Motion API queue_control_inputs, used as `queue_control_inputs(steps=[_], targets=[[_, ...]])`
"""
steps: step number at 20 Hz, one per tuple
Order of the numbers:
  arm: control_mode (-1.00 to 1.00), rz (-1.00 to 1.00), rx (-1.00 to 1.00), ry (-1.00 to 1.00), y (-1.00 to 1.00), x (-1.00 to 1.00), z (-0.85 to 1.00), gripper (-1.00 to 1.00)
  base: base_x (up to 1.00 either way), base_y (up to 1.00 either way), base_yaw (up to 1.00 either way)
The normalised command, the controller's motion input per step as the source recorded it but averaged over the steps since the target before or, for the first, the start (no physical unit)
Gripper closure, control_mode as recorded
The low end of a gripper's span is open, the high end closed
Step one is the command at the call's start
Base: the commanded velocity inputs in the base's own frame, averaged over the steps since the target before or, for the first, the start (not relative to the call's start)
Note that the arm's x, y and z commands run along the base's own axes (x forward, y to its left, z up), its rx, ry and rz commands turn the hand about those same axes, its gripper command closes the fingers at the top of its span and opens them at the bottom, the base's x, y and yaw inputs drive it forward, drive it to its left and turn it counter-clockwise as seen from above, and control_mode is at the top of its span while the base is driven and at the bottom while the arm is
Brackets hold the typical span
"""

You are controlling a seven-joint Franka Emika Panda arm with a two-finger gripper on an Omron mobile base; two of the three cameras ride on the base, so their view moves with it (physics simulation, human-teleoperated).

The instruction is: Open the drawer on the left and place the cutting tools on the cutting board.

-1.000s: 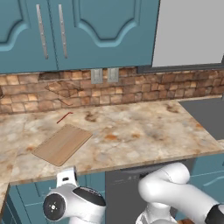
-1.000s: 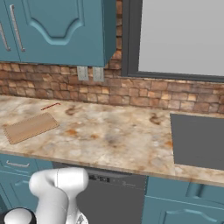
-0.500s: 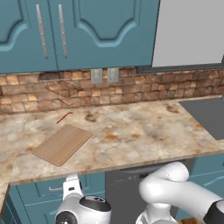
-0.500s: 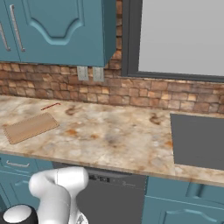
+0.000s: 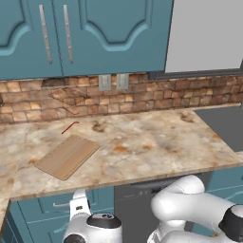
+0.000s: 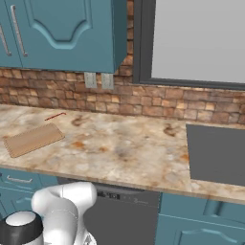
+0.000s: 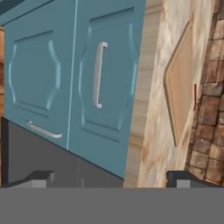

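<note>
**While the drawer is still shut, we close in on its handle**

As the arm sinks lower in front of the cabinets over the last second, nothing on the counter shifts. Our gripper (image 7: 110,180) stands wide open and empty, its fingertips (image 7: 41,177) apart at either side. Straight ahead of the hand is the teal drawer (image 7: 109,57), fully closed, with its silver bar handle (image 7: 99,74) ahead of the gap between the tips and not yet touched. Past the counter edge, on the side of one fingertip, lies the cutting board (image 7: 179,87), bare, with a thin red stick (image 7: 195,97) just beyond. We judge the cutting tools lie inside the drawer. Grasping the handle comes next.
</note>
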Motion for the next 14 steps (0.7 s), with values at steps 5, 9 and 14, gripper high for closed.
queue_control_inputs(steps=[5,9,14], targets=[[-1.0,-0.03,0.0,-0.19,0.27,0.09,-0.26,-1.0,0.0,0.0,0.0],[-1.0,-0.07,-0.01,-0.18,0.33,0.26,-0.16,-1.0,0.0,0.0,0.0],[-1.0,-0.09,-0.03,-0.15,0.34,0.4,-0.09,-1.0,0.0,0.0,0.0]])
